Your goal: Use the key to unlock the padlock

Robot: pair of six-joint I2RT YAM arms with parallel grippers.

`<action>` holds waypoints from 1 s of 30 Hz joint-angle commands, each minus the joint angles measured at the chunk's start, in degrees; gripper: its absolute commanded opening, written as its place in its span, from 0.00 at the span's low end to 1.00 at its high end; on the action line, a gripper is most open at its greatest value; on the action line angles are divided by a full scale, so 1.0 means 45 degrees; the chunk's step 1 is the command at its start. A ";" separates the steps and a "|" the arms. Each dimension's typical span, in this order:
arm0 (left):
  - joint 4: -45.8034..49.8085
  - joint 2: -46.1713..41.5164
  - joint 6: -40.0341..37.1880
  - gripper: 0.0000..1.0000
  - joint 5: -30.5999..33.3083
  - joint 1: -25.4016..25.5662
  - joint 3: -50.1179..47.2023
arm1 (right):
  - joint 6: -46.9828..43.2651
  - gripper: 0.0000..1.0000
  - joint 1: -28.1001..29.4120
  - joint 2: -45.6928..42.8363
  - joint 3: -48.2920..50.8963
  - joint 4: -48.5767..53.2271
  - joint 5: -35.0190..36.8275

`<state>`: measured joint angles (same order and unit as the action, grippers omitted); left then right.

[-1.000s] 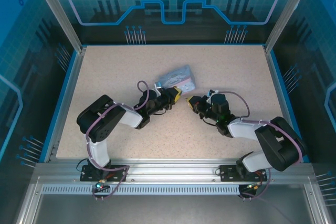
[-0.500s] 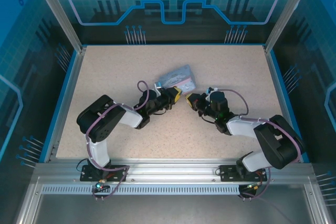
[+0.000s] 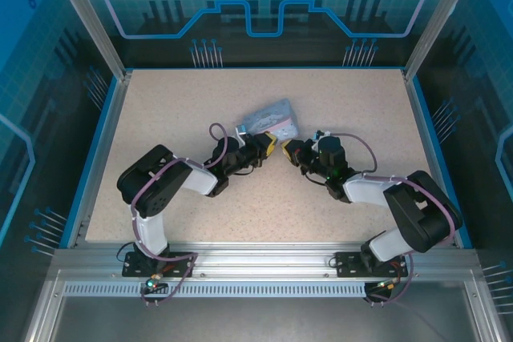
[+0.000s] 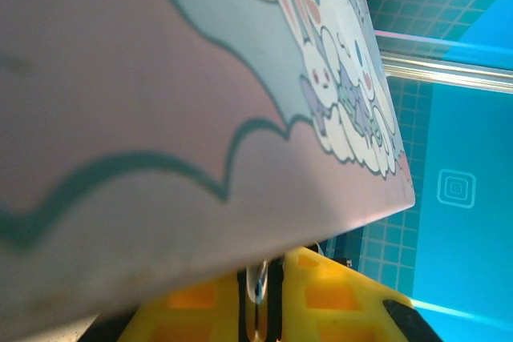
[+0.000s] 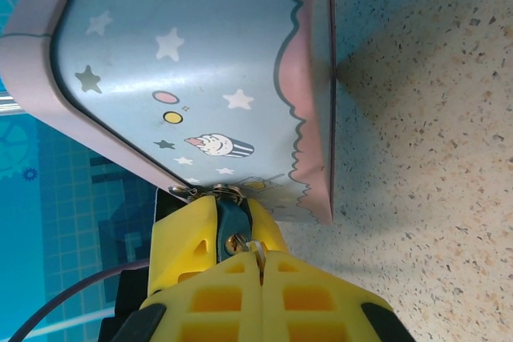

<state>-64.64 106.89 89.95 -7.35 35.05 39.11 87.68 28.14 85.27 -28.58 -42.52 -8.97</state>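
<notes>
Bright, even overhead light — shadows fall soft on the table (image 3: 160,102). The tin (image 4: 160,78) looms blurred in the left wrist view; the right wrist view is sharp.

The printed tin (image 4: 144,102) is occupying the frame from 7 o'clock round to 1 o'clock, its pale lilac face lying very close to the lens. A teal scalloped line (image 4: 227,178) is running across that face, and white cartoon rabbits (image 4: 341,94) are showing toward 1 o'clock. At 6 o'clock, the left gripper (image 4: 264,274) is sitting just under the tin's edge. Its yellow fingers (image 4: 325,298) are standing nearly together, pinching a thin silvery metal part (image 4: 258,284) in the narrow slot between them. At 3 o'clock, a blue tiled panel (image 4: 473,126) is carrying a square emblem (image 4: 455,188), with an aluminium bar (image 4: 449,70) crossing above.
</notes>
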 commanded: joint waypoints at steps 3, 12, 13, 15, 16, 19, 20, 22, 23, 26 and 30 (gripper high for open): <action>-0.1089 0.0009 0.0088 0.00 -0.0436 0.0111 0.0292 | 0.0067 0.00 0.0175 0.0259 -0.0378 -0.0433 0.0236; -0.1060 0.0016 0.0035 0.00 -0.0458 0.0173 0.0334 | 0.0354 0.00 0.0382 0.0659 -0.0535 -0.0880 0.0029; -0.1035 0.0016 0.0011 0.00 -0.0470 0.0161 0.0326 | 0.0425 0.00 0.0435 0.0696 -0.0582 -0.0935 0.0004; -0.1016 0.0019 0.0008 0.00 -0.0452 0.0169 0.0293 | 0.0530 0.00 0.0503 0.0756 -0.0649 -0.1066 -0.0038; -0.1015 0.0035 -0.0006 0.00 -0.0455 0.0188 0.0287 | 0.0587 0.00 0.0555 0.0781 -0.0680 -0.1096 -0.0074; -0.1034 0.0059 -0.0016 0.00 -0.0433 0.0181 0.0238 | 0.0692 0.00 0.0659 0.0797 -0.0729 -0.1117 -0.0096; -0.1033 0.0060 -0.0011 0.00 -0.0417 0.0184 0.0244 | 0.0706 0.00 0.0668 0.0781 -0.0725 -0.1116 -0.0106; -0.1015 0.0077 -0.0030 0.00 -0.0377 0.0183 0.0234 | 0.0710 0.00 0.0677 0.0723 -0.0673 -0.1107 -0.0116; -0.1004 0.0089 -0.0027 0.00 -0.0343 0.0186 0.0224 | 0.0723 0.00 0.0690 0.0671 -0.0633 -0.1097 -0.0115; -0.0954 0.0094 -0.0058 0.00 -0.0319 0.0192 0.0233 | 0.0663 0.00 0.0693 0.0468 -0.0422 -0.0993 -0.0076; -0.0871 0.0100 -0.0120 0.00 -0.0375 0.0194 0.0316 | 0.0585 0.00 0.0680 0.0308 -0.0174 -0.0826 0.0003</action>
<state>-64.58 106.91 89.91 -5.78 34.59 39.11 90.45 29.54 87.96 -29.67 -44.99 -7.86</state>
